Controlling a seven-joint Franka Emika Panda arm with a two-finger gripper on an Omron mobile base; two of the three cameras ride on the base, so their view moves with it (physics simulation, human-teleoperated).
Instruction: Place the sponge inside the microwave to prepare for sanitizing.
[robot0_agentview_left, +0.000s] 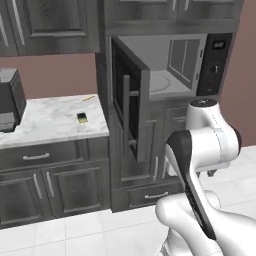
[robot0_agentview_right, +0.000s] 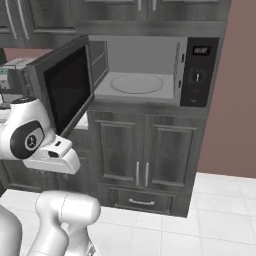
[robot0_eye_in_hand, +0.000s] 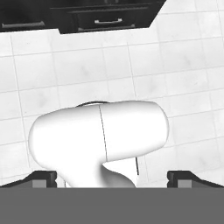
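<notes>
sponge (robot0_agentview_left: 82, 117) beside stick (robot0_agentview_left: 89, 98) (microwave (robot0_agentview_left: 165, 65) open)

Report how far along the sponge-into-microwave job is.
Done: the microwave door stands swung open, and the turntable inside is bare. In hand: nothing; the pincer is open, its fingertips wide apart and pointing down at the floor tiles. Left: the whole move. The sponge lies on the counter left of the microwave, so it must be picked up and set inside.
</notes>
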